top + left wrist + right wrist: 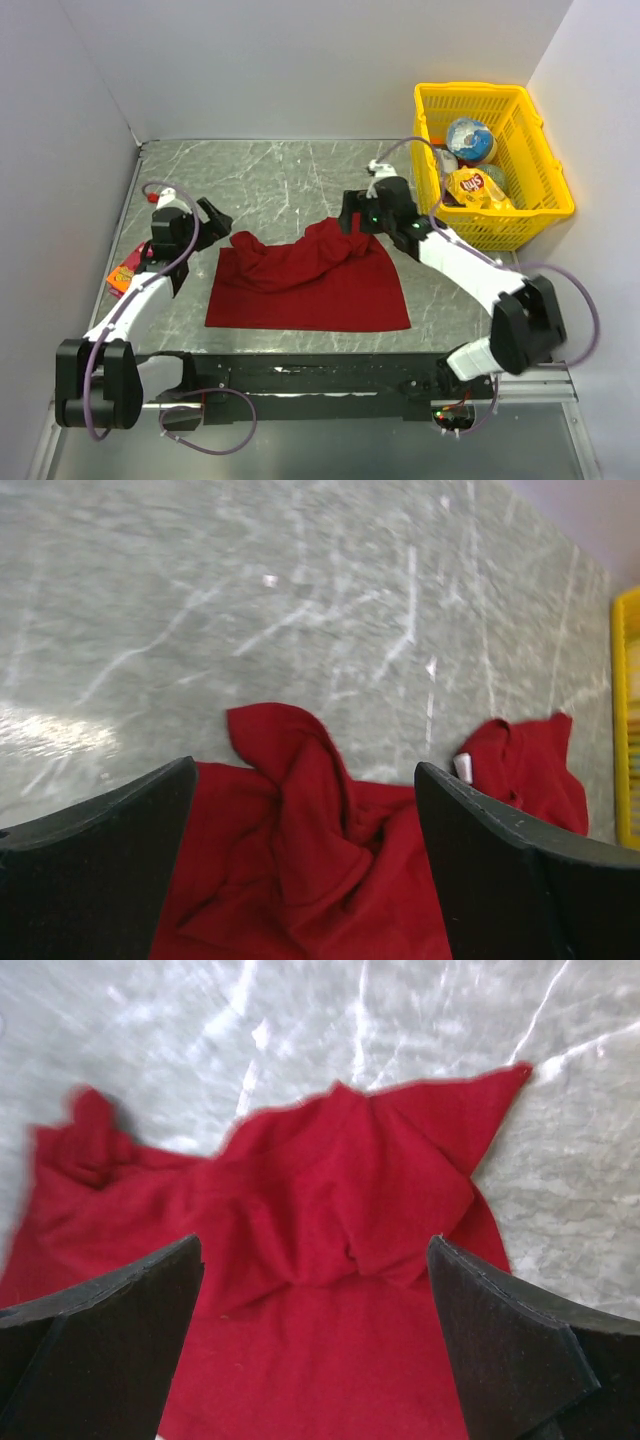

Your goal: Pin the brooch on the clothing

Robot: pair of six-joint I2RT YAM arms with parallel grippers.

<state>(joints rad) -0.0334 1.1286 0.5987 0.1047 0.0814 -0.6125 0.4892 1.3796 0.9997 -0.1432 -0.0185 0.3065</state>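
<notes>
Brooch not visible. Shirt (320,295) lies bunched along its far edge. Left gripper (207,215) and right gripper (352,214) flank that bunch, jaws wide and empty, probably to flatten it.

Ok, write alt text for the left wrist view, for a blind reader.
A crumpled dark-red T-shirt lies on a grey marbled table, framed by the open left gripper. A small white label shows on it; a yellow basket edges the right.
</notes>
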